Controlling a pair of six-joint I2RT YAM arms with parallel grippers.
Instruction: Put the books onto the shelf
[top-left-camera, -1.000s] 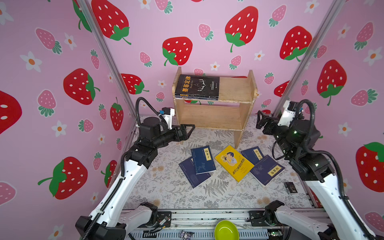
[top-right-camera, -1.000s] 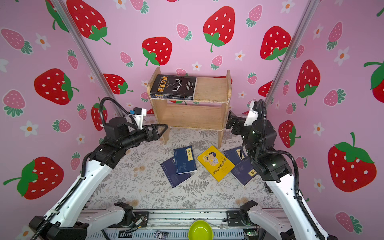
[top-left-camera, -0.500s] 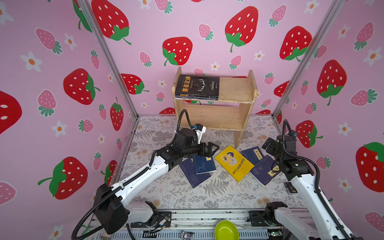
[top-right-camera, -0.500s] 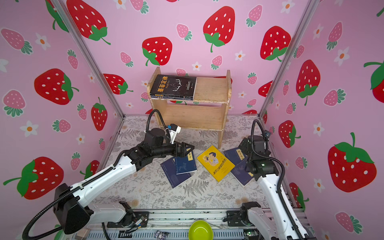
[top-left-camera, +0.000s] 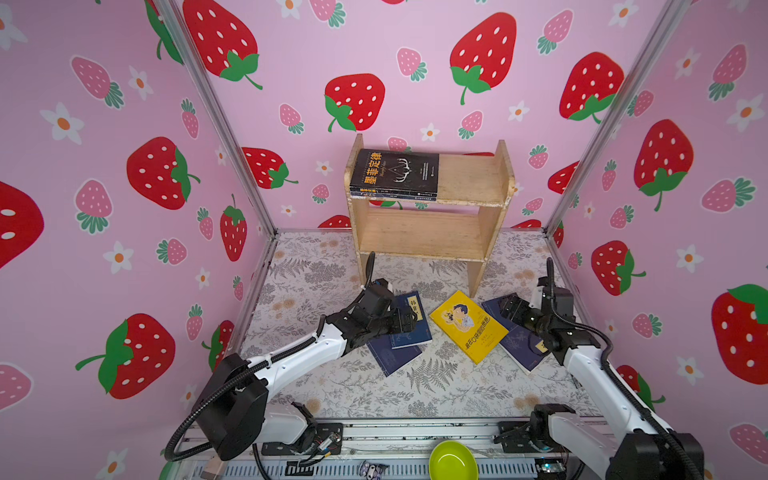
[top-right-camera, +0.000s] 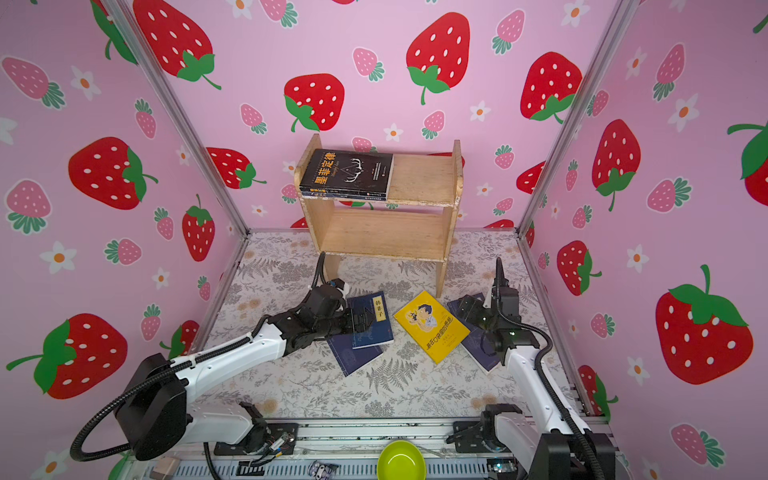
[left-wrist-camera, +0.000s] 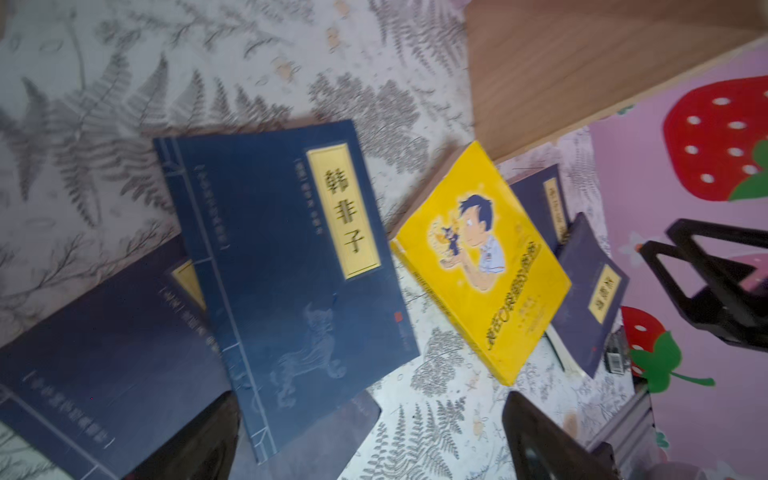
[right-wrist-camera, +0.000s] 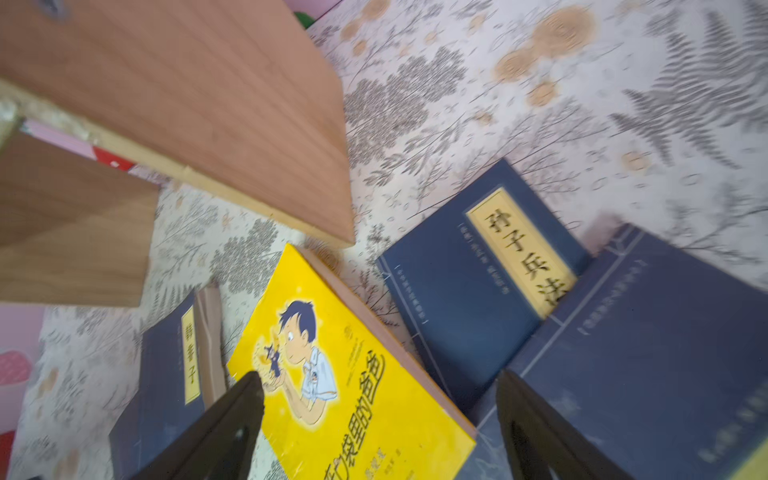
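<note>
Left gripper (top-left-camera: 410, 321) hangs over 2 overlapping navy books (top-left-camera: 394, 356), yellow book (top-left-camera: 468, 326) beside.

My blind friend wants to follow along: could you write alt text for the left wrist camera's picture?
Open left gripper poised over a navy book with a yellow label, which overlaps a second navy book on a fern-print mat. Beside them lie a yellow cartoon book, a third navy book and a fourth navy book, near the wooden shelf.
</note>
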